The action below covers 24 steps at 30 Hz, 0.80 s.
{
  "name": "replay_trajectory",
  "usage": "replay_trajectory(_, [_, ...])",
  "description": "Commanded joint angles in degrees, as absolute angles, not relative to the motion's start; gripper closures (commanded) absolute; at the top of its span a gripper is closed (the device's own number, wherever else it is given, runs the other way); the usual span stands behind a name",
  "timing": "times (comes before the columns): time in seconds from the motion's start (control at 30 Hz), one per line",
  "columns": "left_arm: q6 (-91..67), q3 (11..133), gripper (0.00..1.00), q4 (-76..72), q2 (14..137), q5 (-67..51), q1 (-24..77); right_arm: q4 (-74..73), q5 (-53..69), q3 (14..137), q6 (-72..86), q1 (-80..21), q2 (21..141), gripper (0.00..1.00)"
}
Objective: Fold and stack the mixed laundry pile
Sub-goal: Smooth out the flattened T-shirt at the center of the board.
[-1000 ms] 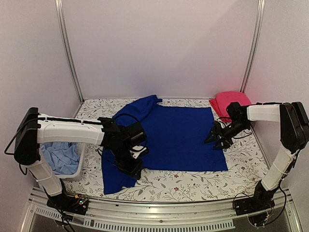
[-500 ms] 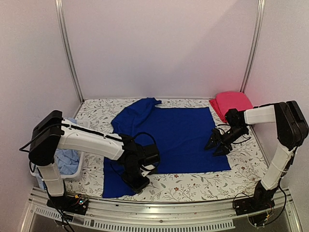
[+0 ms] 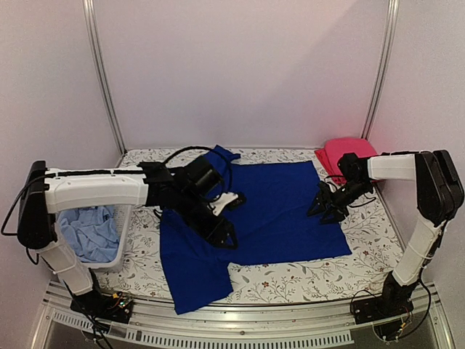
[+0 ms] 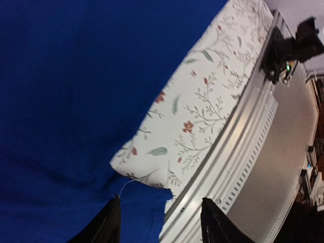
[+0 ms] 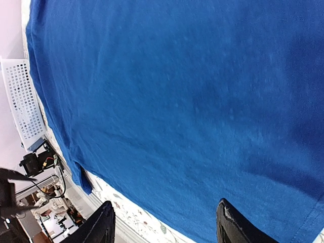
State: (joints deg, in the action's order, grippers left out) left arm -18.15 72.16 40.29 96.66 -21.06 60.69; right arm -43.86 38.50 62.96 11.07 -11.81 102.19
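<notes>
Blue shirt (image 3: 283, 211) spread flat on floral cover (image 3: 305, 276). Left gripper (image 3: 224, 236) over the shirt's near-left part, right gripper (image 3: 325, 211) at its right edge; both wide, holding nothing.

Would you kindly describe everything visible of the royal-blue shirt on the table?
The royal-blue shirt is soft, plain cloth, no print showing. It lies spread mostly flat on the floral table cover, one sleeve reaching toward the near edge, another part bunched at the far side. The left gripper hangs over its left half and the right gripper over its right edge, both open.
</notes>
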Motion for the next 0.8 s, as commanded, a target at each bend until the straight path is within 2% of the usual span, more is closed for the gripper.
replay_trajectory(0.0, [-24.07,68.68,0.48,32.80,93.56,-17.59,45.83,-40.87,35.87,67.68,10.17,-12.30,104.59,0.33])
replay_trajectory(0.2, [-30.11,68.23,0.54,32.60,100.12,-8.87,35.59,-37.20,34.94,67.81,11.50,-12.32,111.15,0.33])
replay_trajectory(0.4, [-34.43,63.56,0.63,34.71,103.70,-4.43,33.65,-37.18,33.66,61.70,11.78,-12.30,112.43,0.34])
replay_trajectory(0.77, [-43.14,46.08,0.63,40.73,92.87,-6.27,41.01,-36.71,40.24,36.92,23.93,-12.35,94.62,0.34])
